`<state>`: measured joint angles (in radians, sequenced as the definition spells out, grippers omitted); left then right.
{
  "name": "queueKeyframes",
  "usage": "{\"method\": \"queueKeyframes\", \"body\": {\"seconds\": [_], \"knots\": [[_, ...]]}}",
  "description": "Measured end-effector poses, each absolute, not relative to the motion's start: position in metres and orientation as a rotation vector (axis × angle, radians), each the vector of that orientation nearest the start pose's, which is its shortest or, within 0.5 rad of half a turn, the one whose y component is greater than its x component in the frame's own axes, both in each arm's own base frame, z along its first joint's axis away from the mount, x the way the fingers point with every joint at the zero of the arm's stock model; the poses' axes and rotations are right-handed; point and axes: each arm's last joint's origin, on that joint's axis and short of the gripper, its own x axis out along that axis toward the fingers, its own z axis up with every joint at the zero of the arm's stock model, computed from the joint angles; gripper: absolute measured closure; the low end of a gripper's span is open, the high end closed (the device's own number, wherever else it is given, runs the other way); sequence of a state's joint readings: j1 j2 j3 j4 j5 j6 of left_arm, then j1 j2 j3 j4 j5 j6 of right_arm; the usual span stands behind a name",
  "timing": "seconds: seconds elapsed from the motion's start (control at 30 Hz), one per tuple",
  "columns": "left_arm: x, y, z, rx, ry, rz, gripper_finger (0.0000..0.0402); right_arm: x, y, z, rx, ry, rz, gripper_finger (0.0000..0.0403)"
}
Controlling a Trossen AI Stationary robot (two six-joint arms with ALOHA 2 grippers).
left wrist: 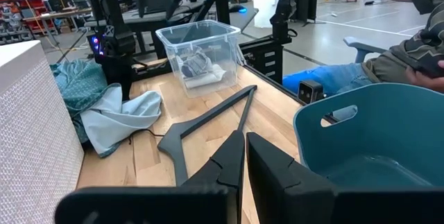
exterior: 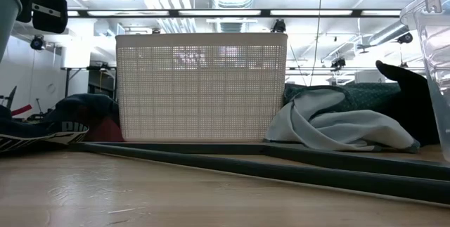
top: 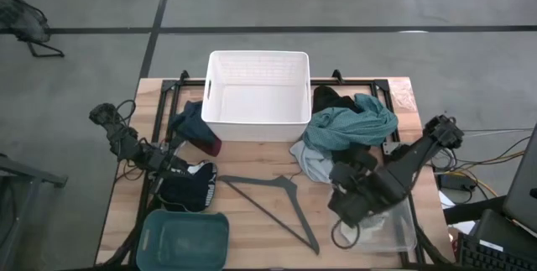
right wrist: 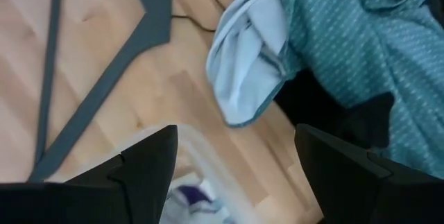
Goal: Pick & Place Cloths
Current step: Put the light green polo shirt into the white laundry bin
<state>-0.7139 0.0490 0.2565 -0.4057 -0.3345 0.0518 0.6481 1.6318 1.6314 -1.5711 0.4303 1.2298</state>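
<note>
Early stage: white basket (top: 257,95) looks empty. Right gripper (right wrist: 236,165) fingers apart, nothing held, pale-blue cloth (right wrist: 246,64) and teal cloth (top: 352,124) just ahead. Left gripper (left wrist: 244,165) fingers together, empty, navy cloth (top: 191,189) beside it.

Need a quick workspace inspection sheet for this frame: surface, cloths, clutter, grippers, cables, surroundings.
Surface: light wooden table, partly covered.
Job's things: teal patterned cloth piled with a black cloth and a pale-blue cloth right of the white slatted basket; dark navy printed garment and maroon piece on its left. Basket looks empty.
Clutter: thin grey hanger, teal plastic tub, clear plastic bin.
Grippers: left gripper shut, by the navy garment; right gripper open, empty, above the clear bin's edge.
Cables: loose leads off both table sides.
Surroundings: seated person beyond the table.
</note>
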Motion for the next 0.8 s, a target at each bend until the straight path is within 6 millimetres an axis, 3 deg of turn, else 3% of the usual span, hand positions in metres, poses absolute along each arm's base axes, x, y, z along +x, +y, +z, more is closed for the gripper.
{"method": "queueKeyframes", "body": {"seconds": [0.37,0.8], "knots": [[0.064,-0.043,0.207,0.151,0.163,-0.382,0.0378,0.248,0.134,0.328,0.182,1.183,-0.669,0.0098],[0.064,-0.043,0.207,0.151,0.163,-0.383,0.0378,0.250,0.132,0.325,0.180,1.189,-0.674,0.0112]]}}
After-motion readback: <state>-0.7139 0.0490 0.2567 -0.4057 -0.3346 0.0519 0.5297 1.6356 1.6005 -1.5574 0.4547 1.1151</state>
